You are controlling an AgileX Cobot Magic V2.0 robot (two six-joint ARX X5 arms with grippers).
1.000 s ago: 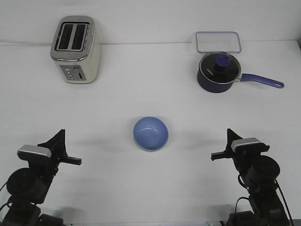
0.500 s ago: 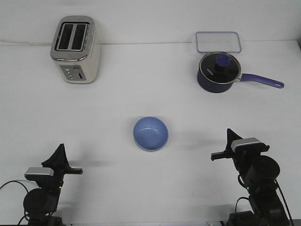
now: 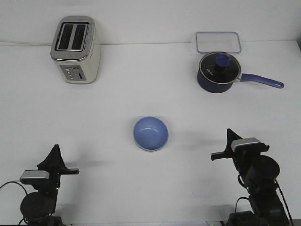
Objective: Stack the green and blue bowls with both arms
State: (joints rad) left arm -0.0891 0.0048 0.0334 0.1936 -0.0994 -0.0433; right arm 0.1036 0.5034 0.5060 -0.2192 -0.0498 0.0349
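White tabletop point(image 3: 150, 94), pale wall behind. Blue bowl point(image 3: 150, 133) at centre, upright; thin pale rim showing beneath its lower edge, cannot tell whether green bowl is nested under it. Left pincer point(image 3: 53, 157) near front left corner, right pincer point(image 3: 229, 141) near front right; both well apart from bowl, holding nothing; tips of both closed together. Toaster point(image 3: 75, 49) back left; navy saucepan point(image 3: 217, 72) back right, clear lid point(image 3: 218, 42) behind it.

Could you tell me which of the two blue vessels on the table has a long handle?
The saucepan at the far right, lidded and dark navy, has the handle; the light blue bowl in the middle has none.
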